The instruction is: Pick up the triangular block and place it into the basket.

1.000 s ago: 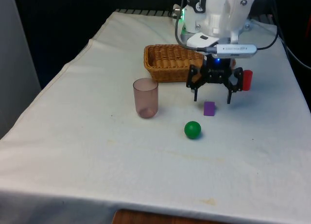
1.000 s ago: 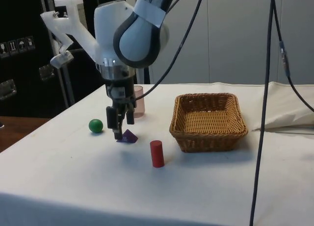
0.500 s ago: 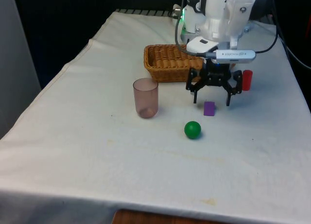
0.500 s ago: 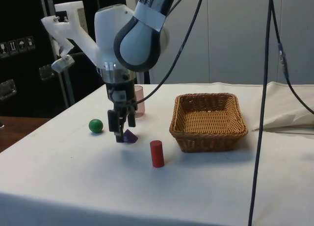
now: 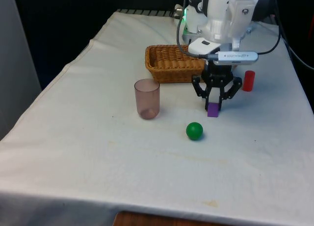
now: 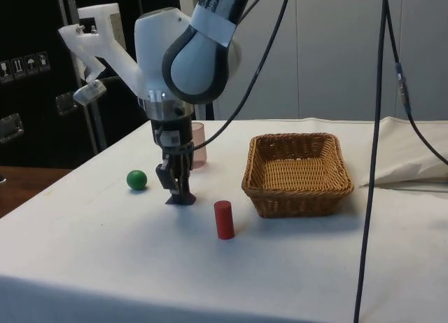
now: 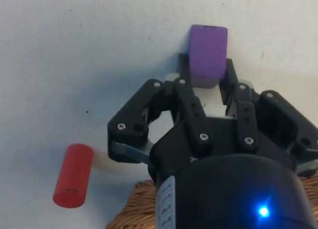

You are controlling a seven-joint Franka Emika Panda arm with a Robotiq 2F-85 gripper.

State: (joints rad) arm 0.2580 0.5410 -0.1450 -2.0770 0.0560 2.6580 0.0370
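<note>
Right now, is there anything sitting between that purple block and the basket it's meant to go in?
Nothing visible blocks the way. The gripper is closing on the purple triangular block, which sits on the cloth near the basket. The red cylinder, pink cup and green ball all stand off to the sides.

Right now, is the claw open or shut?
Still closing: the claw has its fingers on either side of the purple block, which sits on the cloth.
</note>
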